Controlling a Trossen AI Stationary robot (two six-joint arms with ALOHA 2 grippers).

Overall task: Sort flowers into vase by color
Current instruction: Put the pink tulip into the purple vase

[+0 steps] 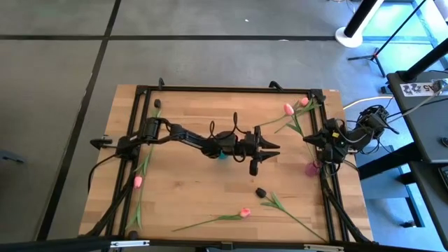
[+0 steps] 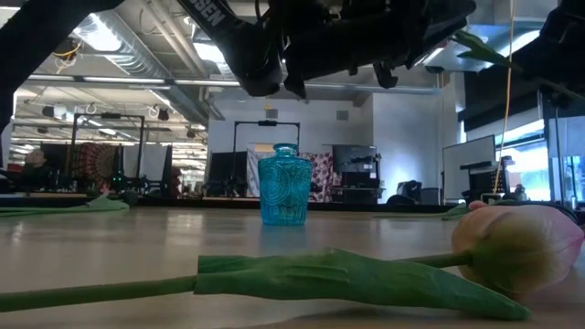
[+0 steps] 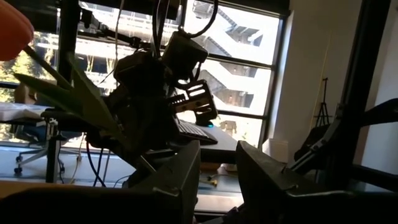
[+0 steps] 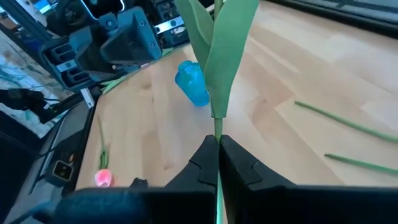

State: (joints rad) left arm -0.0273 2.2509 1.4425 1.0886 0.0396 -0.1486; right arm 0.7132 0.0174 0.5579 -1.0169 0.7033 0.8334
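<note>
My right gripper (image 4: 217, 146) is at the table's right edge, shut on a pink tulip (image 1: 288, 108). The tulip's leaves (image 4: 221, 50) stick out past the fingertips, above the table. My left gripper (image 1: 269, 147) reaches over the middle of the table, open, with nothing between its fingers (image 3: 186, 174). A small blue glass vase (image 1: 222, 155) stands on the table under the left arm. It also shows in the low view (image 2: 284, 196). Other tulips lie flat on the wood. One is a pink tulip (image 1: 244, 212) near the front edge, and a black-headed one (image 1: 260, 192) lies beside it. My right gripper pinches the tulip's thin green stem (image 4: 217, 127) between its two fingers, just below the leaves. The stem runs along the gap between the fingers and out past their tips. The flower is lifted clear of the table, its head toward the left arm.
A pink tulip (image 1: 138, 180) and a black-headed one (image 1: 157, 105) lie along the left side. Another pink head (image 1: 304, 103) shows at the far right corner, and a pink object (image 1: 311, 168) sits by the right rail. A black frame (image 1: 224, 89) borders the table.
</note>
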